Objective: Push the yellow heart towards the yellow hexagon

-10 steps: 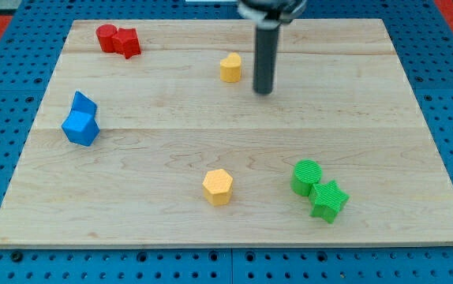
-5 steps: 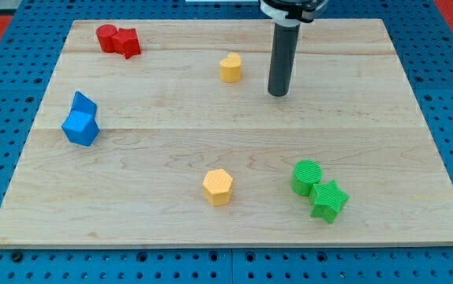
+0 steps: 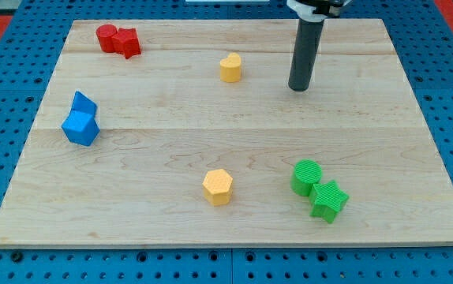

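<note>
Drifting rightward, my tip (image 3: pixel 298 88) now sits farther from the heart (image 3: pixel 230 68); no jaws here; hexagon (image 3: pixel 218 187) approach unstarted.

My rod stands nearly upright, my tip (image 3: pixel 298 88) seemingly touching the surface toward the view's upper right.

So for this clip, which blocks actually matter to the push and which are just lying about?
Belong to the job:
yellow heart, near the view's top
yellow hexagon, near the view's bottom
my tip, to the right of the heart, apart from it

Lying about:
red blocks
blue blocks
green cylinder
green star
</note>
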You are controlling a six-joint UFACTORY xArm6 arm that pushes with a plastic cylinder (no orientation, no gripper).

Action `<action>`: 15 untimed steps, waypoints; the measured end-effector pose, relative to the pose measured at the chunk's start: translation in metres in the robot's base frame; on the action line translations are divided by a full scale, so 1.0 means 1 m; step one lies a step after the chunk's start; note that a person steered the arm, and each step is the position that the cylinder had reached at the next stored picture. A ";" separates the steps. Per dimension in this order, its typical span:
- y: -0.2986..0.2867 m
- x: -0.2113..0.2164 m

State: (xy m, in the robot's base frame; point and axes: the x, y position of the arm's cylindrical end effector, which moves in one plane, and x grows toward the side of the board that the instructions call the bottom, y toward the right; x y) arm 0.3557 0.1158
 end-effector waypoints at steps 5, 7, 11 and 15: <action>0.045 -0.025; 0.028 -0.098; -0.110 -0.026; -0.302 -0.062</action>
State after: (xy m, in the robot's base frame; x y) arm 0.2935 -0.1859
